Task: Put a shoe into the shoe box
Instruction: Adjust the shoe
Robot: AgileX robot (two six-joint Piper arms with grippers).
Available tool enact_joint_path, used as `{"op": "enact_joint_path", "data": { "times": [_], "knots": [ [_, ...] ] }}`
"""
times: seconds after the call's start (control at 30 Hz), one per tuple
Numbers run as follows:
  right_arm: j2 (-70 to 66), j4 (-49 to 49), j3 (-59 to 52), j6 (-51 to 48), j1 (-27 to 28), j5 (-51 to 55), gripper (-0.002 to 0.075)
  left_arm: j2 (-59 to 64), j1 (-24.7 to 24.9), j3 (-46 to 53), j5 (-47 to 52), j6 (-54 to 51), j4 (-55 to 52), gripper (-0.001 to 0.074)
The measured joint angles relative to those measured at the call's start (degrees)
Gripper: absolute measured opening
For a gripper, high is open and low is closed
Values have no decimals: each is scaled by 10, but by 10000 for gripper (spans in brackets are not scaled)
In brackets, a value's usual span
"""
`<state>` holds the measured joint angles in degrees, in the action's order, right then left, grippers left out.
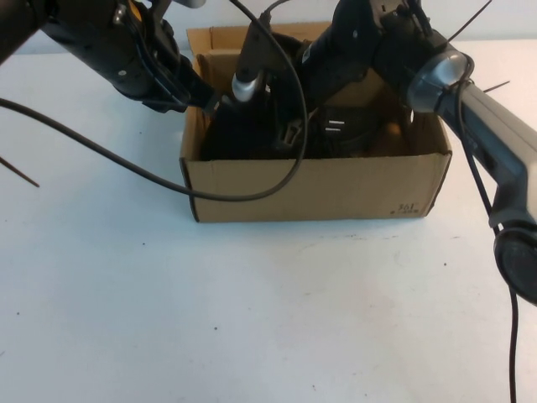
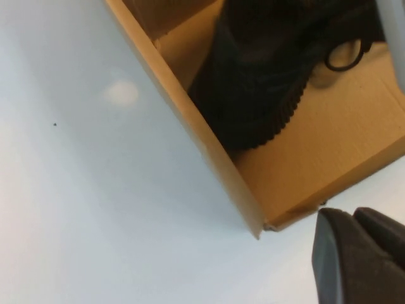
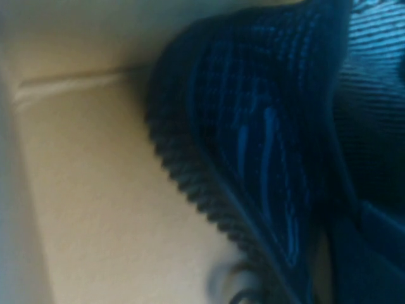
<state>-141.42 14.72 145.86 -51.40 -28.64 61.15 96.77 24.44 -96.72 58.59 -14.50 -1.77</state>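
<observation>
From above, a black mesh sneaker (image 1: 336,126) lies inside a brown cardboard box (image 1: 319,189) on a white table (image 1: 252,319). The left gripper (image 1: 210,102), closed and empty, hangs at the box's left wall; the right gripper (image 1: 315,54) reaches into the box. The left wrist view shows the closed left gripper (image 2: 357,250) outside a box corner (image 2: 253,215), the sneaker (image 2: 266,88) within. The right wrist view shows sneaker mesh (image 3: 266,139) close against the cardboard floor (image 3: 95,202); the right gripper is nearly closed, and whether it holds anything cannot be told.

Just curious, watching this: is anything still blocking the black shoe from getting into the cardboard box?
Nothing visible does. The shoe already lies inside the shoe box. The right gripper reaches into the box at the shoe; the left gripper, shut, sits at the box's left wall.
</observation>
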Motion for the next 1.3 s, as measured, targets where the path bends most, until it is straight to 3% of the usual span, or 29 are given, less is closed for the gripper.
{"op": "enact_joint_path", "data": {
  "times": [0.27, 0.77, 1.07, 1.3],
  "knots": [
    [-3, -15, 0, 55, 0, -79, 13, 0, 0, 0, 3, 0, 0, 0],
    [-50, -36, 4, 84, -3, -79, 11, 21, 0, 0, 7, -28, 28, -1],
    [-50, -30, 4, 88, -3, -79, 11, 116, 0, 0, -104, -94, 56, -1],
    [-50, -26, 4, 88, -3, -80, 11, 178, 0, -1, -129, -100, 57, -1]
  ]
}}
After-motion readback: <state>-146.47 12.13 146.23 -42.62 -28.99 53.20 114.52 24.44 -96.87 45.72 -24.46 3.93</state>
